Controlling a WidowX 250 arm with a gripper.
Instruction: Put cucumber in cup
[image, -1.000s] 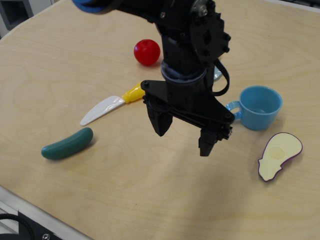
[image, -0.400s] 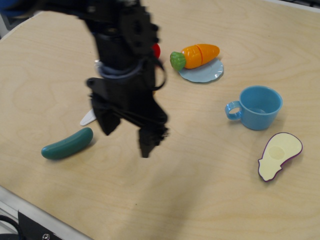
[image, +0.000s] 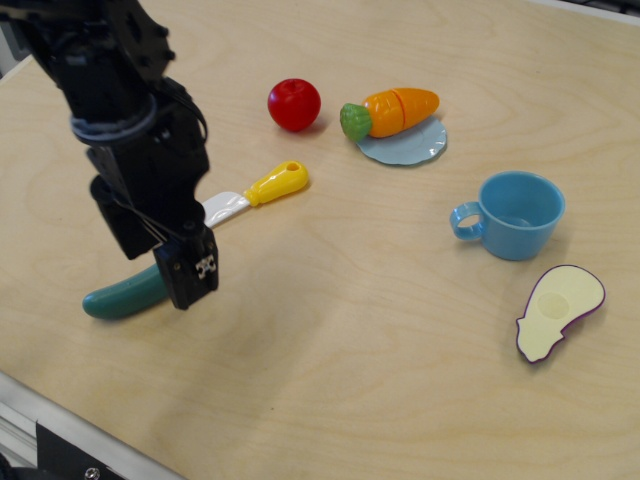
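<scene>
The dark teal-green cucumber (image: 118, 299) lies on the wooden table at the lower left; its right end is hidden behind my gripper. My black gripper (image: 160, 268) is open and empty, directly over the cucumber's right end, with one finger (image: 192, 277) in front of it and the other behind. I cannot tell whether the fingers touch the cucumber. The light blue cup (image: 521, 214) stands upright at the right, handle to the left, far from the gripper.
A toy knife (image: 256, 193) with a yellow handle lies just right of the arm. A red tomato (image: 294, 104), an orange carrot (image: 393, 110) on a pale blue plate (image: 416, 148), and a cut eggplant half (image: 559, 311) also lie on the table. The table's front edge (image: 60, 405) runs at lower left.
The arm has swept from the table's middle to the left and come down over the cucumber's right end. The jaws stayed open. The objects have not moved.
</scene>
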